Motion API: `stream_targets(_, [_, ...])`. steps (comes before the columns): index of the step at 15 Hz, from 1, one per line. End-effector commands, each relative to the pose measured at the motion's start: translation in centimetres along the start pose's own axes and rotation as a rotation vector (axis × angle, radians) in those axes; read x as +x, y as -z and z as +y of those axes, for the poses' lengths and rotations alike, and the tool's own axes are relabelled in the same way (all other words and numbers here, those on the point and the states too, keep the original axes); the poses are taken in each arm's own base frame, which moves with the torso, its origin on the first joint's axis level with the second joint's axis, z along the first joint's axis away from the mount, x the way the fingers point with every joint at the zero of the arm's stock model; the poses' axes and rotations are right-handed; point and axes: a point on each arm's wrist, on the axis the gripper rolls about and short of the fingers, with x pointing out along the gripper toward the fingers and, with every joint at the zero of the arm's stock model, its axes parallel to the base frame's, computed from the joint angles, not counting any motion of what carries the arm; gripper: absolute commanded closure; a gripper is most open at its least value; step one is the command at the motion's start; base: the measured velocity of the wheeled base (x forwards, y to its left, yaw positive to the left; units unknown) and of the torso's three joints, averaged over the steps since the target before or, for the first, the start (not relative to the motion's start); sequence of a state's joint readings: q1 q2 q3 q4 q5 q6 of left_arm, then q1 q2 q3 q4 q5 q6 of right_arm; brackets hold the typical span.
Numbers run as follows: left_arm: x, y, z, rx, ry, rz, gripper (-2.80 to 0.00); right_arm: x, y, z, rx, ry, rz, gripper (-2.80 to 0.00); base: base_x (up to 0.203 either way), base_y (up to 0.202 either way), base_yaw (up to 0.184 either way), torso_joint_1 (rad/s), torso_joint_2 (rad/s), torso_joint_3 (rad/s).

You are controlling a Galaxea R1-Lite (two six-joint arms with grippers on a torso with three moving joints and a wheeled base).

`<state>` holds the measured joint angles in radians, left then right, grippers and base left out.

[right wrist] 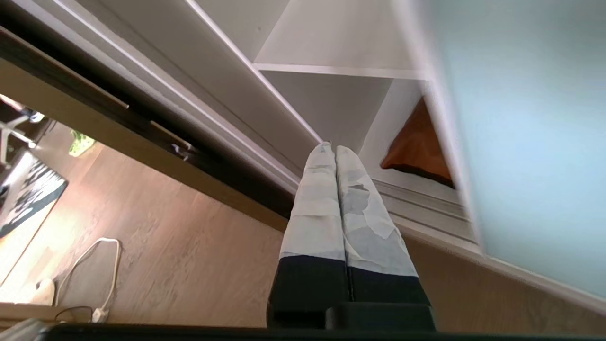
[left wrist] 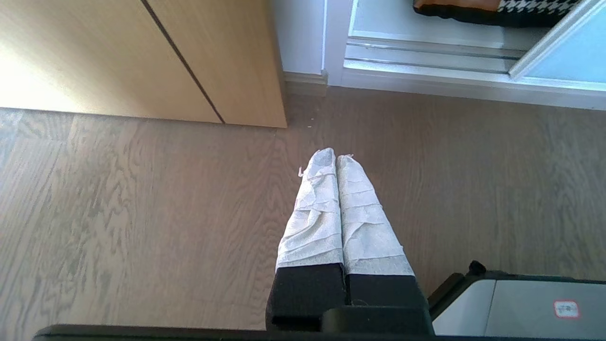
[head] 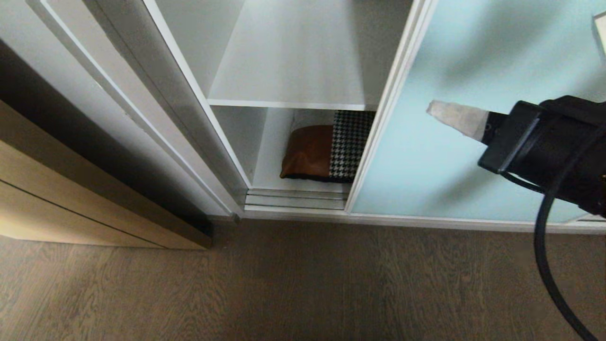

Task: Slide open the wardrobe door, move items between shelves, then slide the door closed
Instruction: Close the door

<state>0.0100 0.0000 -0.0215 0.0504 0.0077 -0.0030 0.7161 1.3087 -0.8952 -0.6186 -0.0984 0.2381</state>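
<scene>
Head view gives us the wardrobe standing partly open: the sliding wardrobe door, that frosted aqua panel, sits off to the right, and its pale frame edge runs down just beside the gap it has left. Through that gap, the cushion lies on the bottom shelf, rust-brown piece to the left, houndstooth to the right, its right end tucked behind the door's edge. The upper shelf above it is bare where it shows. So on my reading the opening is done, or nearly, and the shifting of items is either not begun or already finished; these pictures alone cannot say which. Closing the door is plainly left to do. Now the right gripper hangs in front of the glass, well right of the opening, pointing left toward it, its wrapped fingers pressed together with nothing between them. From the right wrist view it aims at the lower compartment, the brown fabric peeking out near the frame. Over on the other side, the left gripper is parked low over the wood floor, pads together and empty, near the tan wooden door. If the cushion is to go up, those right fingers must first spread.
</scene>
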Motion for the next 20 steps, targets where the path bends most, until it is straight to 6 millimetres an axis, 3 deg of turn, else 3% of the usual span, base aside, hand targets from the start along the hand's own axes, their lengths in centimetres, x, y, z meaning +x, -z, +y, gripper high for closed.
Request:
stream_targets(1, [0.0,0.0,0.0,0.0,0.0,0.002,0.0,-3.7,-1.3,-0.1,0.001,0.028,-0.056,0.0,0.0,0.0,0.0,0.0,0.0,0.0])
stream_targets(5, [0.0,0.0,0.0,0.0,-0.001,0.002,0.0,-8.9,-1.1,-1.1,-0.049,0.134,-0.083,0.0,0.0,0.0,0.0,0.0,0.0,0.0])
stream_targets(10, [0.0,0.0,0.0,0.0,-0.001,0.002,0.0,-13.2,-0.1,-3.2,-0.155,0.367,-0.102,0.0,0.0,0.0,0.0,0.0,0.0,0.0])
stream_targets(12, [0.0,0.0,0.0,0.0,-0.001,0.002,0.0,-16.0,2.2,-4.5,-0.258,0.437,-0.079,0.0,0.0,0.0,0.0,0.0,0.0,0.0])
stream_targets(15, [0.0,0.0,0.0,0.0,-0.001,0.002,0.0,-20.6,7.2,-5.3,-0.372,0.489,-0.066,0.0,0.0,0.0,0.0,0.0,0.0,0.0])
stream_targets(17, [0.0,0.0,0.0,-0.002,-0.001,0.002,0.0,-22.7,10.5,-5.6,-0.417,0.518,-0.054,0.0,0.0,0.0,0.0,0.0,0.0,0.0])
stream_targets(20, [0.0,0.0,0.0,0.0,-0.001,0.002,0.0,-24.7,13.1,-5.2,-0.419,0.554,-0.036,0.0,0.0,0.0,0.0,0.0,0.0,0.0])
